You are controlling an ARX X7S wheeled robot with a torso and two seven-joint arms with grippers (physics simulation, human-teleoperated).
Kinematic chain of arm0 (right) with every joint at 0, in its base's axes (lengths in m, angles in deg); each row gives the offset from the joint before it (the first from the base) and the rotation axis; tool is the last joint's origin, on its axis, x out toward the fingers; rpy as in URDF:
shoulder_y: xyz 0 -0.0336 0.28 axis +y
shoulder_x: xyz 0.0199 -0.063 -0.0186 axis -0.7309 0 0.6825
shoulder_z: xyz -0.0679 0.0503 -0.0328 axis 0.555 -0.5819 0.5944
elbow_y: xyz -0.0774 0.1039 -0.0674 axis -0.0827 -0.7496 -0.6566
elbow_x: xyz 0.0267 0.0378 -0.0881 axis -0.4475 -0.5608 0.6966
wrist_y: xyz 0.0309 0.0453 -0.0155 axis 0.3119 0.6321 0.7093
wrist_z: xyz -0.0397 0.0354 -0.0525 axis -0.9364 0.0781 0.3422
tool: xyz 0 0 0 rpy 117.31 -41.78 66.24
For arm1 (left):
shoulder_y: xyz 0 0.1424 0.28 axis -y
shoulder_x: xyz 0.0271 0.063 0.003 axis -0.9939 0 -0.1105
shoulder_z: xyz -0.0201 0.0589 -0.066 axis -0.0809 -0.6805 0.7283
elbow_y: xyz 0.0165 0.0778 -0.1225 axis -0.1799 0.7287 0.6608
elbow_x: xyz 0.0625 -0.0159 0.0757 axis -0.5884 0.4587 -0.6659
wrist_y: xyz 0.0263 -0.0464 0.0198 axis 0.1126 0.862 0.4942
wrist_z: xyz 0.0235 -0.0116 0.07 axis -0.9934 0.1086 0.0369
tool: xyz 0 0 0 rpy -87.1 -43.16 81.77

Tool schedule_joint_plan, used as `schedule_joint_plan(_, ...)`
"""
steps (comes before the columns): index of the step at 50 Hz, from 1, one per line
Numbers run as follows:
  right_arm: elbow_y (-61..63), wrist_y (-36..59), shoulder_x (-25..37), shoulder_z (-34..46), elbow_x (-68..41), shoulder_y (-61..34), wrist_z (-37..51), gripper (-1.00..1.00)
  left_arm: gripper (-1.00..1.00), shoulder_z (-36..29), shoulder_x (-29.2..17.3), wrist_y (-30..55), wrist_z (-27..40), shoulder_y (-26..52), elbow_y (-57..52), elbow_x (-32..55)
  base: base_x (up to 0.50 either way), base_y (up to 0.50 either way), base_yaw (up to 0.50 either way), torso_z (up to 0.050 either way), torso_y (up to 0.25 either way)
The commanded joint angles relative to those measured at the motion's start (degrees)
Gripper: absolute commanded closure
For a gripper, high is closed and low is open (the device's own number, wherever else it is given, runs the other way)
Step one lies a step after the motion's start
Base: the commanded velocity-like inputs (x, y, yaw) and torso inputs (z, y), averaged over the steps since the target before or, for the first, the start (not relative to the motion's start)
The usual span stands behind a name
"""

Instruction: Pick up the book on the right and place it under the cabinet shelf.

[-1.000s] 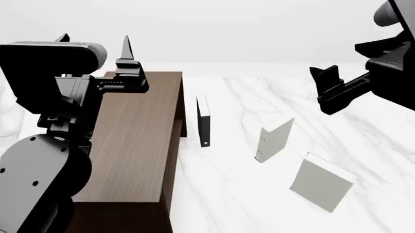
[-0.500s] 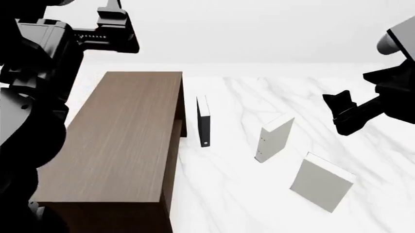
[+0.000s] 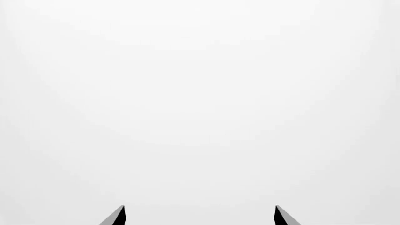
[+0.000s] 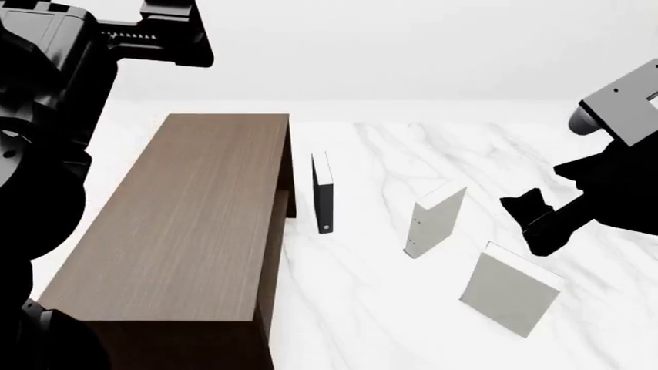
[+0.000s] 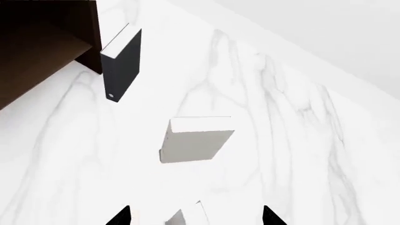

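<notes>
Basically nothing done yet; the book stands untouched on the marble table, the farthest of three books from the cabinet and nearest my side of the table; nearly upright, plain pale cover facing me. Between it and the cabinet: the thicker white book, then the black book just beside the cabinet's open side. My right end effector hangs in the air just beyond the book, on the side away from the cabinet, not touching it; w/ the right wrist view its two fingertips show well apart, so it's released and holding nothing; the book's top corner peeks in between those tips, so I'd judge I'm roughly lined up above it. Left end effector is raised high above the cabinet's far end; left wrist view shows only blank white w/ two tips spread, so also released, empty. The cabinet shelf itself is hidden from the head view; only the top board shows; right wrist view gives a dark interior corner, no detail. Left to do: descend, grip the book, carry it past the other two, slide it in under the shelf.
</notes>
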Motion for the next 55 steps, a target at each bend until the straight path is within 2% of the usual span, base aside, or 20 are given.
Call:
schedule_joint_plan(1, -0.7, -0.3, 0.5, 3.8, 2.1, 0.9, -3.6, -1.00, -1.00, -0.1, -0.4, 0.2, 0.5, -0.3, -0.8, 0.5, 0.00, 0.00, 0.00, 0.000, 0.000)
schedule_joint_plan(20, -1.6, -0.4, 0.9, 6.9, 3.8, 2.2, -3.7, -1.00, -1.00, -0.1, -0.9, -1.1, 0.4, -1.8, -0.8, 1.1, 0.00, 0.00, 0.00, 0.000, 0.000)
schedule_joint_plan(55, -4.6, -10.4, 3.4, 9.5, 8.0, 12.1, -3.4, -1.00, -1.00, -0.6, -1.6, -2.1, 0.3, -2.8, -1.1, 2.9, 0.00, 0.00, 0.00, 0.000, 0.000)
